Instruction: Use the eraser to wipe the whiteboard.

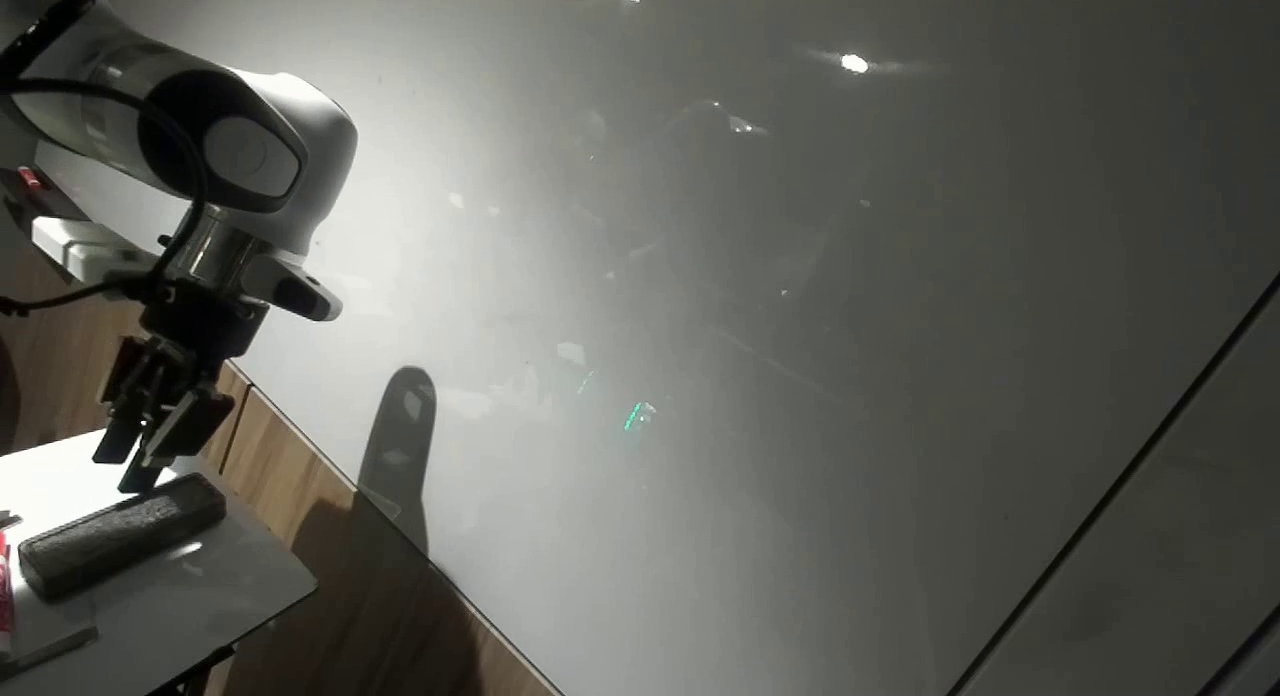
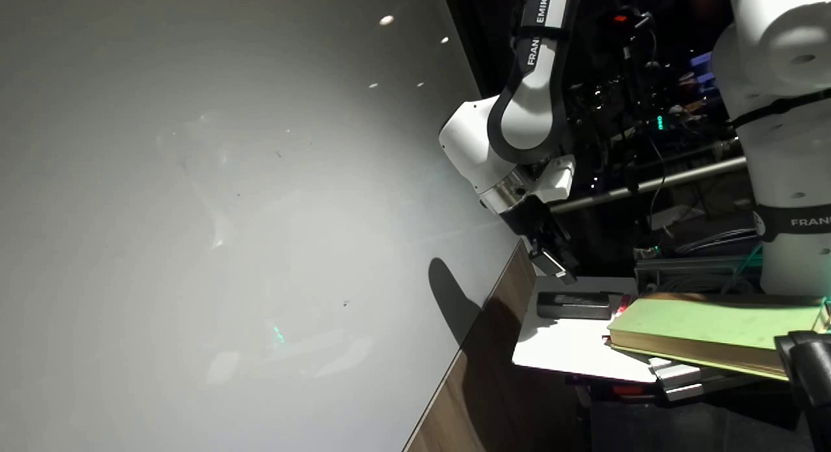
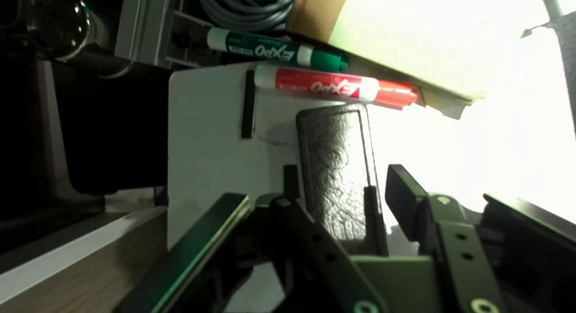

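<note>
The eraser (image 1: pixel 125 534) is a dark, flat oblong block lying on the small white tabletop (image 1: pixel 225 586). It also shows in an exterior view (image 2: pixel 574 306) and the wrist view (image 3: pixel 330 160). My gripper (image 1: pixel 130 466) is open and empty, pointing down just above one end of the eraser; it shows in both exterior views (image 2: pixel 558 270). In the wrist view the open fingers (image 3: pixel 345 187) appear on either side of the eraser's near part, which they partly hide. The whiteboard (image 1: pixel 700 326) is the large glossy grey-white panel beside the arm, also in an exterior view (image 2: pixel 260 244).
A red marker (image 3: pixel 319 82) and a green marker (image 3: pixel 270 50) lie past the eraser's far end. A thick green book (image 2: pixel 714 322) overlaps the tabletop's side. Coiled grey cable (image 3: pixel 247 9) lies beyond. A wooden panel (image 1: pixel 290 446) runs below the whiteboard's edge.
</note>
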`<state>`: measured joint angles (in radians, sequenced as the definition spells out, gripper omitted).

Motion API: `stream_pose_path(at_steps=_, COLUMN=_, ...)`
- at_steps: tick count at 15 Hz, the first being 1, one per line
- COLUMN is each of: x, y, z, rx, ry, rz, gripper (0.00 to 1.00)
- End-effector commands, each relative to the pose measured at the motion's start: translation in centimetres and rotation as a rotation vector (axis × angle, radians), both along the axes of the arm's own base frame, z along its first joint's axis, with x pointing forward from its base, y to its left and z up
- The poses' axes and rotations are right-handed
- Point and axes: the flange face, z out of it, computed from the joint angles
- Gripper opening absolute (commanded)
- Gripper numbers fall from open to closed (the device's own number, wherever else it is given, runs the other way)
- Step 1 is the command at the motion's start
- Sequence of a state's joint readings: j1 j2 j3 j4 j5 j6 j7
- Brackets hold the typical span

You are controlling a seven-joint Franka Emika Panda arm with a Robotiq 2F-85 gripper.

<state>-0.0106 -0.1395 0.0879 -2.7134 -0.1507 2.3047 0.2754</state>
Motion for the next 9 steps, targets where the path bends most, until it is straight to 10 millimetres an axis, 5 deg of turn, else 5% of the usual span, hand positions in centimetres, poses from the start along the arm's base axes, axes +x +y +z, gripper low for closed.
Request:
stream_pose_path(at_steps=1, x=0.9, y=0.5, z=2.5, rx=0.033, ry=-0.141, rz=0.072, gripper=0.35)
stream_pose_path(at_steps=4, x=1.0, y=0.8, z=2.9, rx=0.037, ry=-0.218, rz=0.129, gripper=0.68)
stream_pose_path(at_steps=9, x=1.3, y=1.0, z=1.2, rx=0.020, ry=-0.206, rz=0.165, gripper=0.96)
